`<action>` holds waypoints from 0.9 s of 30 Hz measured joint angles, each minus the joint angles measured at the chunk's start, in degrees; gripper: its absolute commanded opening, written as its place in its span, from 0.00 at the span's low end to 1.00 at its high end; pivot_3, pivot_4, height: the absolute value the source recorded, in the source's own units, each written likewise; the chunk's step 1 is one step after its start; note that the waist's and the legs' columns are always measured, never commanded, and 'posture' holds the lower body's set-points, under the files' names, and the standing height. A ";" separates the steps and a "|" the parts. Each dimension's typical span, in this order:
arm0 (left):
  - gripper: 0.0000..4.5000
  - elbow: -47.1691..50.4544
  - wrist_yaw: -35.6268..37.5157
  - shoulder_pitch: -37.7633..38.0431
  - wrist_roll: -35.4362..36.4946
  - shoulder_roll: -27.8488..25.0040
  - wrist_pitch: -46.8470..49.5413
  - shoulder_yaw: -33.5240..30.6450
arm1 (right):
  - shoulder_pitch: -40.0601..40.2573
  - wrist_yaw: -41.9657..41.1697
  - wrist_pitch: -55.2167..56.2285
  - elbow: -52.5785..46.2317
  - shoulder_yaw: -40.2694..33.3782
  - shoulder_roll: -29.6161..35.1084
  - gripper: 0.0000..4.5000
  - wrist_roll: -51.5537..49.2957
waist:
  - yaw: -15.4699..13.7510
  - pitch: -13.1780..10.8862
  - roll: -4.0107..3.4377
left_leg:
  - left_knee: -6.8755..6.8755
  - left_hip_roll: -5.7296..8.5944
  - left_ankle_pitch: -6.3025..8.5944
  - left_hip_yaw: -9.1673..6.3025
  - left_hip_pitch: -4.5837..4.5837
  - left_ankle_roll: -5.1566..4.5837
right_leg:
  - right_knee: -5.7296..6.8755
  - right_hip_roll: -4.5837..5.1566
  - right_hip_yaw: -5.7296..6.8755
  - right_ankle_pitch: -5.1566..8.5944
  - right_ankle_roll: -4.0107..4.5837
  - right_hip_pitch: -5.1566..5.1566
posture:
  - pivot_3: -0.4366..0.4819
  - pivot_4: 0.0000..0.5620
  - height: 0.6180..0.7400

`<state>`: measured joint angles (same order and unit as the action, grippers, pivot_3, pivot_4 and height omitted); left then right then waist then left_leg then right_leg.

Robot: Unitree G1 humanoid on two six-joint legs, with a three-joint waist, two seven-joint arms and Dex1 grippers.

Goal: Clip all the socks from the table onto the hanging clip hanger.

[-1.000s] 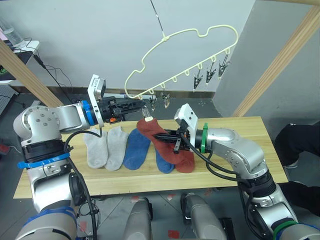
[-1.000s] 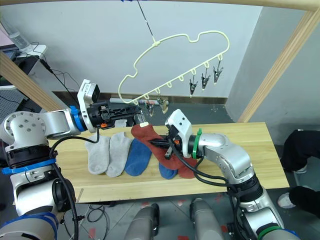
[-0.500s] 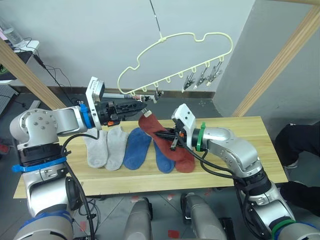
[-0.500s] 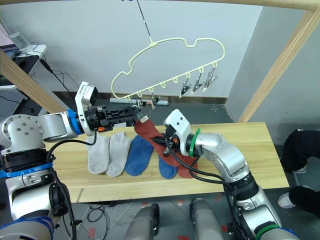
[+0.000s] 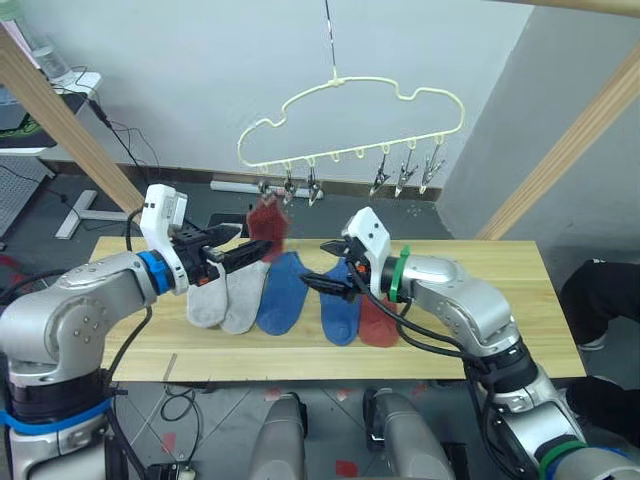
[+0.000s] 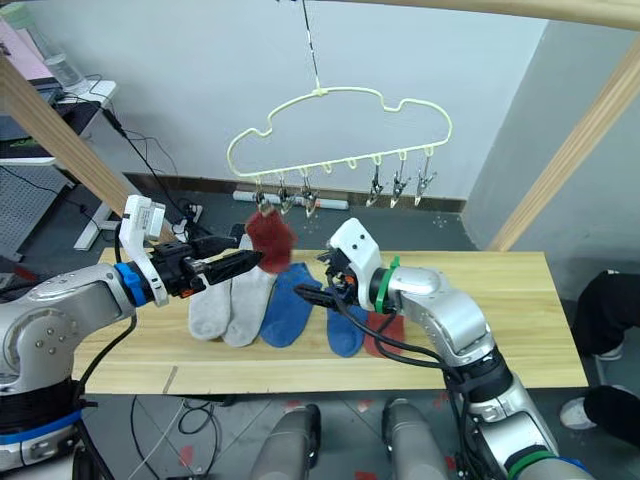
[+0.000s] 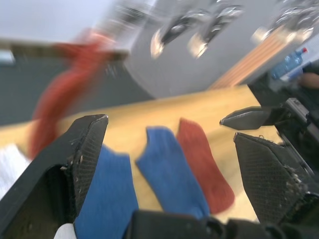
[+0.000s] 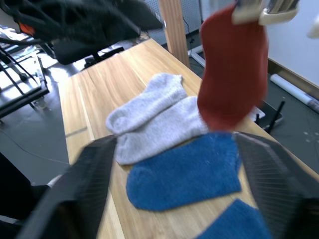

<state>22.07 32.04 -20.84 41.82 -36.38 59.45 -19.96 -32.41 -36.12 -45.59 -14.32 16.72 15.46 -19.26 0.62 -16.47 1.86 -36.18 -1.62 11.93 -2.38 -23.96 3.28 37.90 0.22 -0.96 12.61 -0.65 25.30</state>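
Your left end effector (image 5: 232, 253): black fingers apart, empty, just beside the hanging rust-red knit sock (image 5: 266, 221). Your right end effector (image 5: 322, 265): fingers apart, empty, above the socks on the long light-wood plank bench (image 5: 480, 300). That sock hangs from a silver clip on the pale-yellow wavy wire clip hanger (image 5: 350, 125). On your bench lie two light grey socks (image 5: 222, 298), two blue socks (image 5: 283, 293) and one rust-red sock (image 5: 377, 322).

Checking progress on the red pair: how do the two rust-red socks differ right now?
The hanging red sock dangles from a clip at the left end of the hanger; the other red sock lies flat on the table. The hanging one is clear of the other socks; the flat one lies beside a blue sock. Both are the same rust-red, and neither gripper holds either.
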 measured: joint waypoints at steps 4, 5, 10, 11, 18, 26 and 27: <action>1.00 1.51 -2.85 1.62 -6.04 2.79 -10.42 2.15 | 0.08 -0.09 -1.04 -4.95 -2.83 1.24 0.99 -1.82 | -0.06 0.01 0.01 | 0.06 -0.07 0.00 -0.01 0.04 0.00 | 0.02 -0.08 0.01 0.00 0.01 0.02 | 0.51 0.47 1.00; 1.00 2.04 -3.12 2.90 -7.63 3.21 -12.90 3.02 | 0.08 -0.17 -1.09 -6.42 -3.63 1.49 0.99 -2.55 | 0.11 0.00 0.01 | 0.10 -0.09 0.00 0.00 0.05 0.00 | 0.02 -0.08 0.00 0.01 0.01 0.02 | 0.51 0.47 1.00; 1.00 1.90 -5.95 5.95 -16.05 7.84 -26.40 7.15 | -1.54 0.20 -2.06 -10.36 -6.68 1.22 0.99 -5.85 | 0.26 0.00 0.01 | 0.07 -0.09 0.00 -0.02 0.04 -0.01 | 0.03 -0.10 0.02 0.01 0.02 0.02 | 0.49 0.48 1.00; 1.00 1.54 -6.60 5.66 -16.41 8.92 -27.95 6.87 | -1.74 0.26 -2.34 -10.48 -6.79 1.12 0.99 -6.54 | 0.27 0.00 0.01 | 0.06 -0.08 0.00 -0.02 0.05 -0.02 | 0.04 -0.10 0.01 0.01 0.02 0.00 | 0.48 0.47 1.00; 0.74 -5.03 -9.41 3.10 -21.34 12.73 -35.91 8.83 | -4.68 1.78 -2.80 -10.78 -7.86 1.06 1.00 -7.79 | 0.62 0.01 0.01 | 0.01 -0.04 0.00 -0.02 0.01 -0.02 | 0.03 -0.10 0.03 0.00 0.01 -0.01 | 0.47 0.48 1.00; 0.55 -10.65 -10.27 0.13 -23.42 16.54 -40.81 11.13 | -5.30 2.71 -2.92 -10.90 -8.13 1.25 1.00 -8.56 | 0.99 0.01 0.01 | 0.02 -0.07 0.00 -0.05 0.01 -0.04 | 0.05 -0.14 0.06 0.00 0.01 -0.01 | 0.47 0.49 1.00; 0.48 -11.50 -10.31 -0.55 -23.68 16.53 -41.27 11.13 | -5.51 2.83 -2.89 -10.88 -8.12 1.06 1.00 -8.57 | 1.01 0.01 0.01 | 0.02 -0.07 0.00 -0.06 0.02 -0.04 | 0.07 -0.15 0.06 0.00 0.01 -0.01 | 0.48 0.49 1.00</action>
<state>10.57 21.74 -21.39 18.15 -19.85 18.18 -8.83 -37.92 -33.29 -48.47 -25.20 8.59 16.52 -27.82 1.63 -16.46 1.88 -36.16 -1.69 11.93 -2.44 -23.94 3.24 37.97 0.06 -0.90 12.61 -0.63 25.29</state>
